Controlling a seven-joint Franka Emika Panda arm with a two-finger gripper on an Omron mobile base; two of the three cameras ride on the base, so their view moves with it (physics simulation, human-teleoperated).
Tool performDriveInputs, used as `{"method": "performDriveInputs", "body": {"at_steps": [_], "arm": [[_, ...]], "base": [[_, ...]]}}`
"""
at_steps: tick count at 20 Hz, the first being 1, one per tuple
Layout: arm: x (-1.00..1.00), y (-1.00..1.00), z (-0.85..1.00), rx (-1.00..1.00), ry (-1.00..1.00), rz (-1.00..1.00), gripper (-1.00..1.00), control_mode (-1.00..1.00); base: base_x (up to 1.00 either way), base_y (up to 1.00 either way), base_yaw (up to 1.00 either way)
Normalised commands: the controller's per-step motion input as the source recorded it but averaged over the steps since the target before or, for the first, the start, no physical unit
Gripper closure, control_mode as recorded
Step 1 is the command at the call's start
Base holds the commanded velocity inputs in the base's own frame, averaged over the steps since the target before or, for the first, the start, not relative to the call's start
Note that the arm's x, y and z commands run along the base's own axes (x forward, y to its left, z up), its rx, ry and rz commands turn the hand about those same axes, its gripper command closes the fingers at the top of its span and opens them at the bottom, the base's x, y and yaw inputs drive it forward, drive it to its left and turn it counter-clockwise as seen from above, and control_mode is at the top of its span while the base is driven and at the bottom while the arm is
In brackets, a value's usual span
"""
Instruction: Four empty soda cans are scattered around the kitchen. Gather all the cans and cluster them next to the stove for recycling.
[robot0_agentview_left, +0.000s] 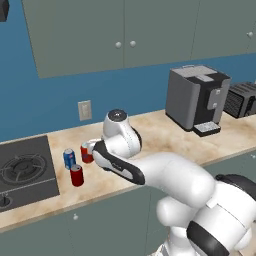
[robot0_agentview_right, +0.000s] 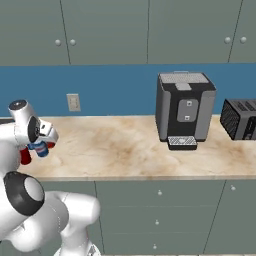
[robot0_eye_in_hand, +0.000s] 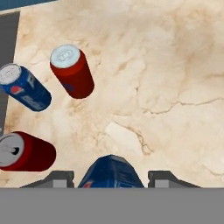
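Note:
My gripper (robot0_eye_in_hand: 111, 177) is shut on a blue soda can (robot0_eye_in_hand: 111, 172), which shows between the two fingertips. It hangs over the marble counter, just right of three other cans. Those stand upright close together: a red can (robot0_eye_in_hand: 72, 72), a blue can (robot0_eye_in_hand: 24, 87) and another red can (robot0_eye_in_hand: 24, 151). The black stove (robot0_agentview_left: 25, 170) lies flat in the counter directly left of them. From the left base the blue can (robot0_agentview_left: 69, 158) and a red can (robot0_agentview_left: 76, 175) stand free, while the other red can (robot0_agentview_left: 86, 152) is partly behind my hand. From the right base the held can (robot0_agentview_right: 40, 148) shows under my hand.
A grey coffee machine (robot0_agentview_left: 197, 97) and a black toaster (robot0_agentview_left: 242, 99) stand further right on the counter (robot0_agentview_left: 160, 140). A wall outlet (robot0_agentview_left: 85, 110) is behind the cans. Wall cabinets hang above, and the counter's front edge runs close to the cans.

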Motion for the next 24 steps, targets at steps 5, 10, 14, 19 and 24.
{"method": "performDriveInputs", "body": {"at_steps": [5,10,14,19,24], "arm": [[0.2,0.06,-0.11,0.12,0.0,0.04,1.0,-1.0],[0.04,0.14,-0.15,0.11,0.03,0.0,1.0,-1.0],[0.0,0.12,-0.17,0.06,0.08,0.0,1.0,-1.0],[0.01,0.04,-0.18,0.0,0.09,0.0,1.0,-1.0],[0.07,0.09,-0.17,0.0,0.01,0.0,1.0,-1.0]], "base": [[0.0,0.0,0.0],[0.0,0.0,0.0],[0.0,0.0,0.0],[0.0,0.0,0.0],[0.0,0.0,0.0]]}}
